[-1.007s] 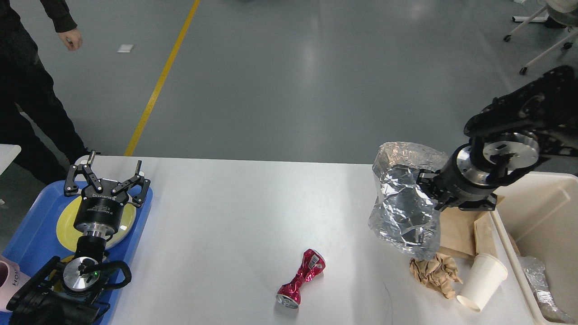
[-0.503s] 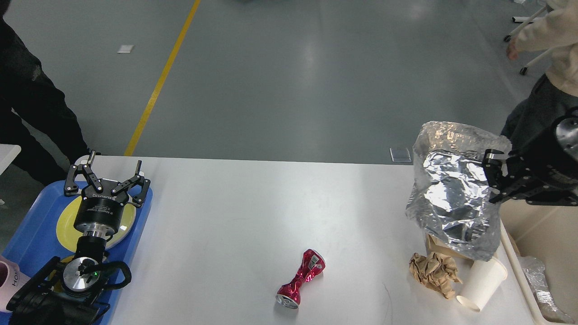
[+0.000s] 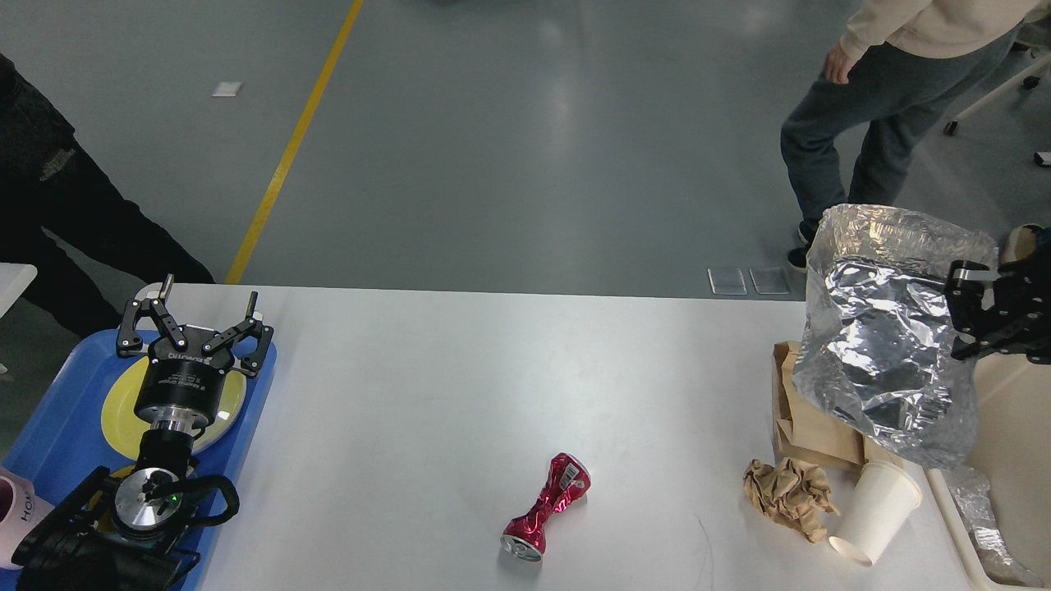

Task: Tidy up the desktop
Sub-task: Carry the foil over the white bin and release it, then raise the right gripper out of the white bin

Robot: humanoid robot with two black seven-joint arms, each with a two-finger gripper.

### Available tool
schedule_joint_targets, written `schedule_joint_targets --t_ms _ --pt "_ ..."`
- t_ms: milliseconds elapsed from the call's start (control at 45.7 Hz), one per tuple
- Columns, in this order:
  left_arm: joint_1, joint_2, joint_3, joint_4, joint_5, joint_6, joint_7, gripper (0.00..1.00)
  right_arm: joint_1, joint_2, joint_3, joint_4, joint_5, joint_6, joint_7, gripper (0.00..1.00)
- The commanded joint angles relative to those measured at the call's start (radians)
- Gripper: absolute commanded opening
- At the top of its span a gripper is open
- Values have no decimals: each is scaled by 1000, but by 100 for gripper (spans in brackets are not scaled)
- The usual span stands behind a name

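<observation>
Your right gripper (image 3: 956, 308) clamps the foil bag (image 3: 887, 328) above the desktop's (image 3: 452, 394) right edge; the bin (image 3: 1006, 427) lies directly rightward and below. Left gripper (image 3: 195, 324), fingers spread, hovers over the tray (image 3: 57, 410).

Smooth white table (image 3: 460, 386), faintly glossy. Crinkled silver foil bag (image 3: 891, 328), mirror-bright. Crushed red can (image 3: 548, 506), shiny metal. Crumpled brown paper (image 3: 787, 491), matt and rough. White paper cup (image 3: 877, 511), matt. Flat brown cardboard (image 3: 809, 423), dull. Glossy blue plastic tray (image 3: 70, 410); smooth yellow plate (image 3: 119, 406). Matt black end effector (image 3: 195, 327), brushed metal joint behind.
</observation>
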Motion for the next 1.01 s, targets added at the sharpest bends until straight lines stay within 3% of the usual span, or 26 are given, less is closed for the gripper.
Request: schedule_joint_targets --t_ms 0,109,241,438,678,897,985 --pt "0 0 0 0 0 0 0 96 -26 -88 -3 -26 -75 -3 -38 0" --pt "0 0 0 -2 0 0 0 96 -104 -164 -8 -98 -118 -14 -43 0" --pt "0 0 0 -2 0 0 0 96 -296 -276 14 -293 -127 -34 -44 0" --pt "0 0 0 -2 0 0 0 96 -749 -366 213 -609 -123 -155 -41 0" --pt "0 0 0 -2 0 0 0 96 -1273 -330 501 -1026 -106 -184 -43 0" --pt "-2 0 0 -2 0 0 0 96 -1685 -203 719 -1446 -106 -195 -41 0" --pt "0 0 0 -2 0 0 0 96 -1831 -99 762 -1623 -106 -221 -41 0"
